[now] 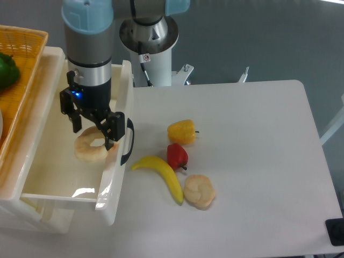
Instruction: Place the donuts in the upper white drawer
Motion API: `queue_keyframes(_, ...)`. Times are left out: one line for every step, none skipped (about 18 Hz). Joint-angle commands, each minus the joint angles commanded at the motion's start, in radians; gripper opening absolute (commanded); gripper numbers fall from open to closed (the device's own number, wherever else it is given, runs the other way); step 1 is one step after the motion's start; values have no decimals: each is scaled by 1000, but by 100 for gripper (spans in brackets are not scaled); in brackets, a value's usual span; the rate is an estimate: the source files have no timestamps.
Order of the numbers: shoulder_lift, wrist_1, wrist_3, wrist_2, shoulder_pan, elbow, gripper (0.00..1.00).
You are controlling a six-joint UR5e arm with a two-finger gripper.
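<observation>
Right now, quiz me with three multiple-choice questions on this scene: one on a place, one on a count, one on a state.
1. Where is the ring donut?
A. In the drawer
B. On the table
C. In the basket

2. How many donuts lie on the table?
A. None
B. One
C. Two

3. What is the drawer's state?
A. Shut
B. Removed
C. Pulled open

Answers:
1 A: it sits inside the white walls, under the gripper.
2 B: only the bun donut lies there, beside the banana.
3 C: its inside shows from above.
</observation>
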Motion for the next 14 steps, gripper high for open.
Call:
queue_keyframes(3,1,-14,1,-12,-5,100)
queue_keyframes(2,3,-16,3,-14,-3,100)
queue_keyframes(0,2,-16,3,-14,-3,100)
queue_keyframes(-1,2,-9,-3,-17,-5,100)
queue_keyframes(-3,2,-6,-9,-22,-6,100)
queue_keyframes(-6,5,-3,-11,-25,-6,100)
queue_keyframes(-6,8,-3,-12,-25,-5,100)
queue_keyframes(-6,11,-3,-12,-26,-5,100)
queue_keyframes(-6,11,-3,-11,-28,-5,100)
queue_keyframes(-6,11,-3,-9,-28,-5,100)
queue_keyframes(-5,9,-6,0,-28,-6,100)
queue_keyframes(-5,9,-6,11,-26,-6,100)
queue_keyframes(-5,9,-6,26,-23,-5,100)
queue_keyframes(-3,9,-6,43,-19,-5,100)
